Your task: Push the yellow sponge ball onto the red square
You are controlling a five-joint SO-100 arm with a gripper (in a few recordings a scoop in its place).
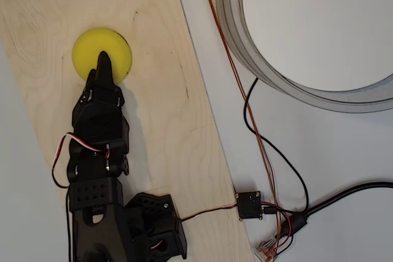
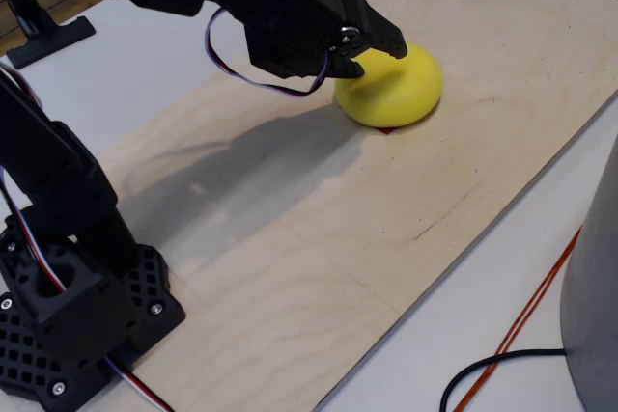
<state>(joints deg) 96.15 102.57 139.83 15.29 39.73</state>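
Yellow sponge ball (image 2: 391,87) is sitting on the wooden board (image 1: 166,121), a sliver of red square (image 2: 385,129) peeking under it. Gripper (image 1: 104,59) fingers are part open, empty, pressing its top. Soft, light foam; nudging the side beats pinching.

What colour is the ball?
Bright yellow; the yellow sponge ball shows best in the fixed view.

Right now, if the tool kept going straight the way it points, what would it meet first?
The yellow sponge ball: the tool already overlaps it from above and looks in contact. A sliver of the red square peeks out underneath the ball.
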